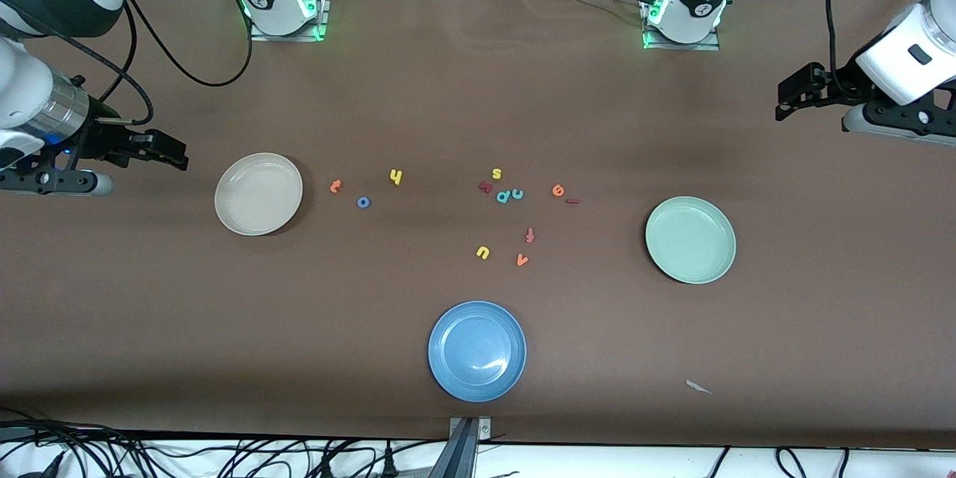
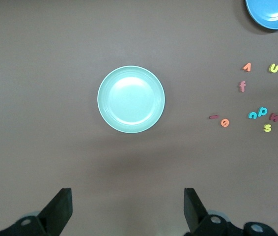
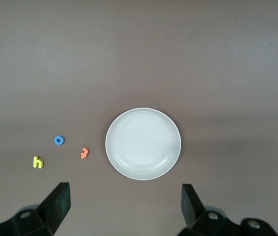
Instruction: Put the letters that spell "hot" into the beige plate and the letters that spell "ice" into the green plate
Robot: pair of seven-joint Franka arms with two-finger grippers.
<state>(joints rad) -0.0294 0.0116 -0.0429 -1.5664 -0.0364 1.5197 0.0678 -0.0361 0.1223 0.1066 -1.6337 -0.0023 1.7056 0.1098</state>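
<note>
Distractors u [image 1: 482, 252], f [image 1: 529, 234], v [image 1: 522, 260] near blue plate [image 1: 476, 350] | left gripper [image 2: 127, 209], right gripper [image 3: 125, 206]: fingers open, empty

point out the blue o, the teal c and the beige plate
blue o [image 1: 363, 202], front view, on its ring
teal c [image 1: 503, 197], front view, on its curve
beige plate [image 1: 258, 193], front view, on its bare floor

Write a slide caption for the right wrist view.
Open right gripper above the empty beige plate, with letters h, o, t beside it.
</note>
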